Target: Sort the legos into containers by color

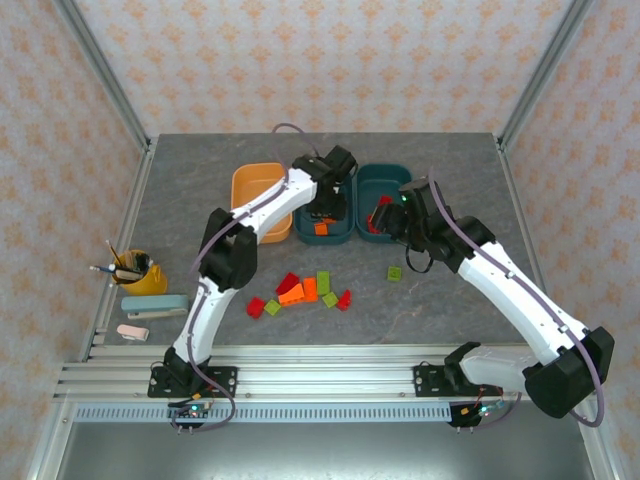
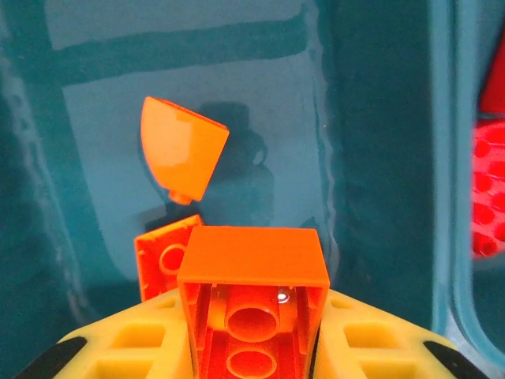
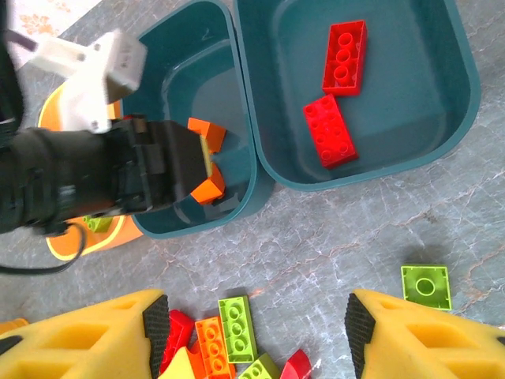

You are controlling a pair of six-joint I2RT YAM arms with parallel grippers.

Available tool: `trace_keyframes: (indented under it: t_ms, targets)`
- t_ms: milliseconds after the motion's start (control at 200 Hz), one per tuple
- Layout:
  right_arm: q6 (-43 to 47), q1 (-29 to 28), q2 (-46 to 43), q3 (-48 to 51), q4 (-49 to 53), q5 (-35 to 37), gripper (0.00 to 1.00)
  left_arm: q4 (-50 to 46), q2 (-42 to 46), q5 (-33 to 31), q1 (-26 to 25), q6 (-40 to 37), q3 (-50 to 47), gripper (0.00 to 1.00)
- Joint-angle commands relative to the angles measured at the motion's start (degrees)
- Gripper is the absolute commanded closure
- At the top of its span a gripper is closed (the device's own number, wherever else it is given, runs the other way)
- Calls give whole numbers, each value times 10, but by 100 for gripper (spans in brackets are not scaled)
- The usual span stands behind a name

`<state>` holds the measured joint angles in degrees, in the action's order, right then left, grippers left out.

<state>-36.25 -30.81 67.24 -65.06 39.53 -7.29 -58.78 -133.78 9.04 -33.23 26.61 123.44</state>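
The left end effector grips an orange brick over the middle teal tub. The right end effector hangs open above the bench.

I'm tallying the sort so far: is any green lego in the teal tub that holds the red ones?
No, that teal tub holds two red bricks lying flat, with no green piece inside.
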Motion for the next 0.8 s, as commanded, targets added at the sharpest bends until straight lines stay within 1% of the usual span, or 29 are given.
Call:
trace_keyframes:
  t_ms: [0,140,245,315,395,505,520,610,696,761,796]
  targets:
    - [-10,2,-7,-6,19,-6,37,-21,-22,17,2,28,33,68]
    - [-14,2,-15,11,28,-4,37,-21,-39,18,2,36,30,64]
    - [-21,2,-23,24,29,-4,37,-15,-33,26,2,36,23,54]
    - [-21,2,-26,29,31,-4,37,-14,-23,22,2,35,24,46]
    - [-16,2,-27,31,37,-1,37,-14,-4,16,2,37,27,39]
    - [-1,2,-30,29,52,7,37,-19,24,9,2,37,36,35]
    - [1,2,-30,29,54,9,37,-19,30,9,3,51,36,34]
    - [18,2,-33,23,68,14,37,-19,62,6,3,67,28,32]
    - [39,2,-33,15,84,9,37,-11,105,0,2,82,2,30]
    - [64,-1,-30,11,90,-11,38,-6,144,-6,2,93,-29,29]
    - [80,-12,-27,10,92,-22,38,-1,167,-8,2,98,-49,29]
